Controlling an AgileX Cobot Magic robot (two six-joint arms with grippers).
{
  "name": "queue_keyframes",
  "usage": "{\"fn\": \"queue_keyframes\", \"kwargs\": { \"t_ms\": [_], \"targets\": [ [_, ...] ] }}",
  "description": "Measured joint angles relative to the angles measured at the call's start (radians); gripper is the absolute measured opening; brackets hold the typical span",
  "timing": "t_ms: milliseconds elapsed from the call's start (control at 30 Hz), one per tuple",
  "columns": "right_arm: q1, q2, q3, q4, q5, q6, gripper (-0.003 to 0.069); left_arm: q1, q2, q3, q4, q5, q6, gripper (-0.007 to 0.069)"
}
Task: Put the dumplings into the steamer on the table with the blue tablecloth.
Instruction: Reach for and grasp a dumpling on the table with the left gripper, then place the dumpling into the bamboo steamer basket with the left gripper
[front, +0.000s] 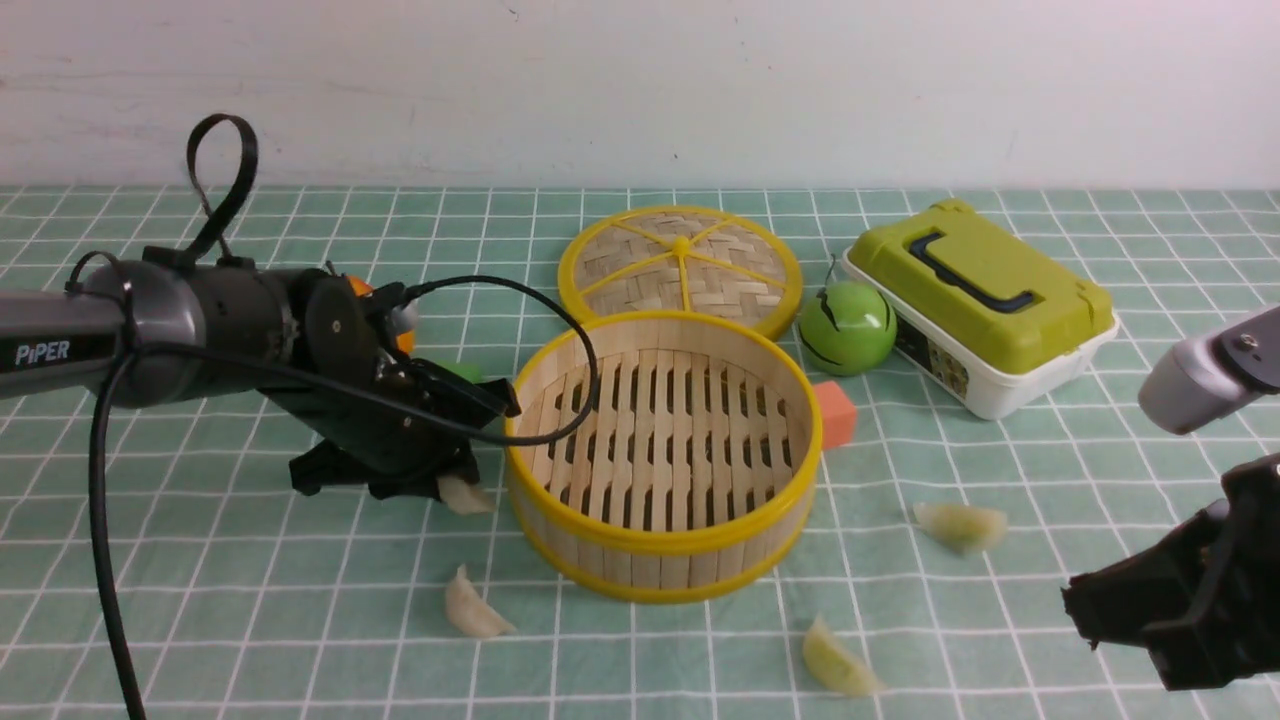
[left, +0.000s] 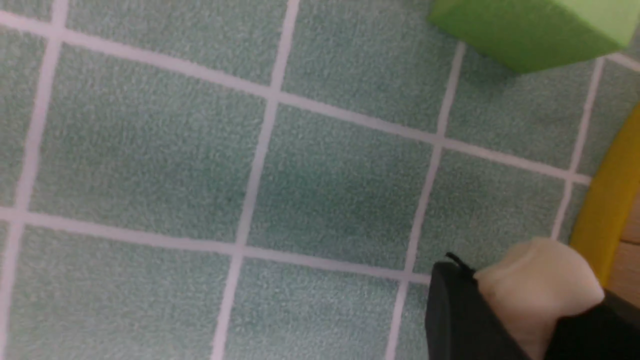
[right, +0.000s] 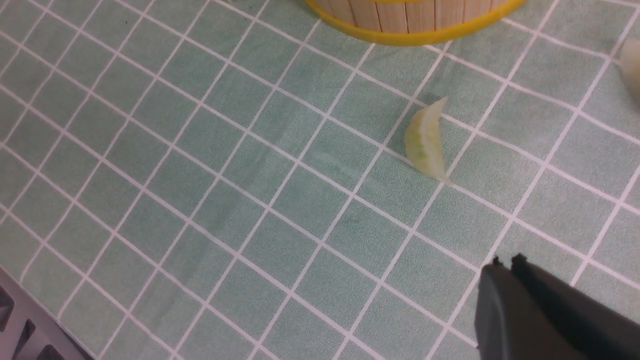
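Left pincer (front: 452, 487) pinching a cream dumpling (left: 537, 282), black fingers (left: 457, 315) on either side of its belly. Down low, just beside the steamer (front: 665, 545) wall; touching the cloth (front: 250, 600) or just off it, hard to tell. Right pincer (right: 507, 270) pressed together on nothing, hanging at the near right, well apart from the action.

Looks light, probably soft and a little rubbery, smooth enough to squirt out of a hard squeeze. Best taken across the fat middle, as here, not by the thin tips. Needs lifting clear over the yellow rim, then letting go above the slats. Nothing in the steamer yet.

Three more out on the cloth: second cream dumpling (front: 475, 608) near the steamer's left front, one yellow-green dumpling (front: 838, 662) in front, another yellow-green dumpling (front: 962, 525) off to the right.

Round about: green block (left: 530, 30) close by the left pincer, woven lid (front: 680, 265) behind the steamer, green ball (front: 847, 327) and orange block (front: 835, 413) at its far right, green box (front: 985, 300) beyond. Only the wall itself in the way. Black cable (front: 540, 296) drooping across the rim, a possible snag.
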Motion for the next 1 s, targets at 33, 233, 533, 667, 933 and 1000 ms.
{"fn": "queue_keyframes", "kwargs": {
  "t_ms": [33, 233, 533, 667, 933, 1000],
  "targets": [
    [0.000, 0.000, 0.000, 0.000, -0.003, 0.000, 0.0009, 0.000, -0.012, -0.006, 0.016, 0.013, 0.002, 0.0183],
    [0.000, 0.000, 0.000, -0.003, -0.011, 0.000, 0.0014, -0.016, -0.131, -0.160, 0.105, 0.116, 0.018, 0.0185],
    [0.000, 0.000, 0.000, -0.003, -0.024, 0.000, 0.0021, -0.238, -0.056, -0.423, 0.110, 0.146, 0.072, 0.0185],
    [0.000, 0.000, 0.000, -0.003, -0.016, 0.000, 0.0022, -0.280, 0.084, -0.469, 0.112, 0.103, 0.072, 0.0185],
    [0.000, 0.000, 0.000, -0.003, -0.014, 0.000, 0.0032, -0.279, 0.203, -0.500, 0.120, 0.097, 0.072, 0.0205],
    [0.000, 0.000, 0.000, -0.003, -0.014, 0.000, 0.0034, -0.279, 0.209, -0.500, 0.120, 0.098, 0.072, 0.0293]
  ]
}}
